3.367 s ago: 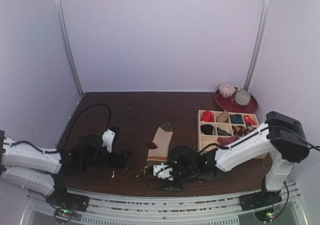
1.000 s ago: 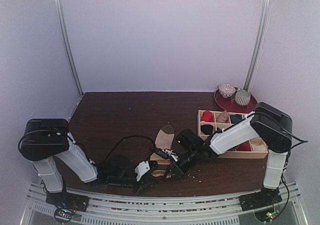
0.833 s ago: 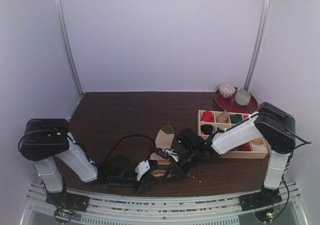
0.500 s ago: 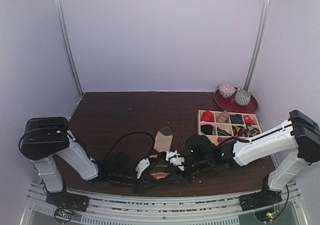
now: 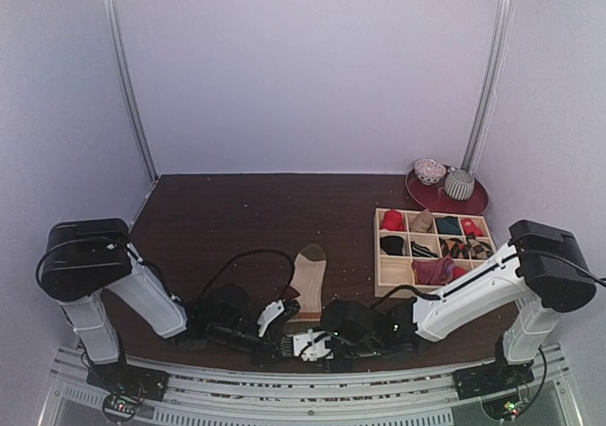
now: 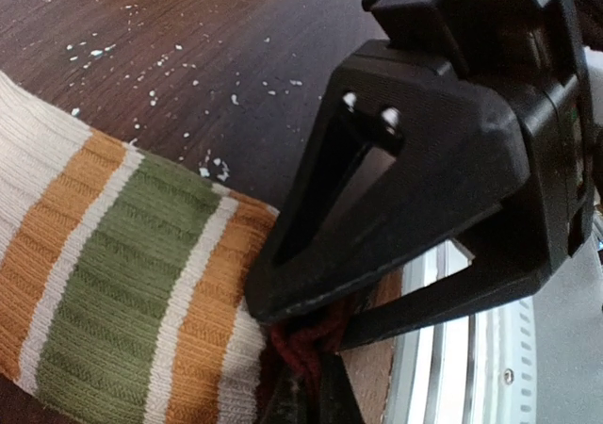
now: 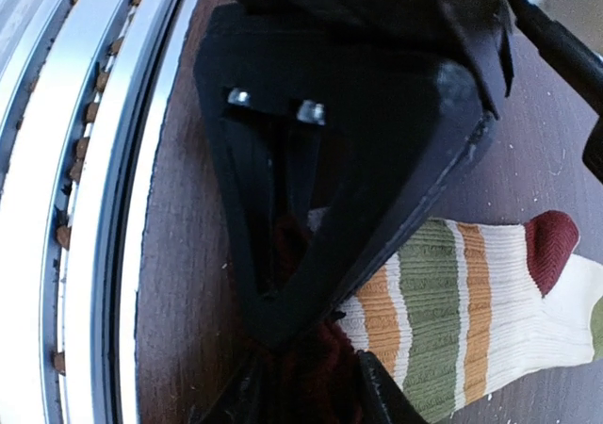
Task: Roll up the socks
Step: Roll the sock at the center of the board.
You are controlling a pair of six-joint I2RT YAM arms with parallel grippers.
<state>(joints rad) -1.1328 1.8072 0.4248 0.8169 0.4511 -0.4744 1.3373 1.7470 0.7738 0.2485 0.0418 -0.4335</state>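
Since the tan sock (image 6: 113, 283) is soft, floppy knit, I'd grab it at the dark red cuff by the near edge of the surface (image 6: 188, 28). Left tool (image 6: 306, 398) is pinched tight on that cuff. Right tool (image 7: 311, 396) straddles it, can't tell if it's gripping. Rest lies flat, toe farther back.

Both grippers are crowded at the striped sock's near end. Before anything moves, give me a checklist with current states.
1. Left gripper shut on tan sock's cuff: ok.
2. Right gripper holding the cuff: cannot tell; cuff lies between its jaws.
3. Grippers apart from each other: not ok, crowded together.
4. Sock lying straight, toe away: ok.
5. Roll begun: not ok, sock lies flat.
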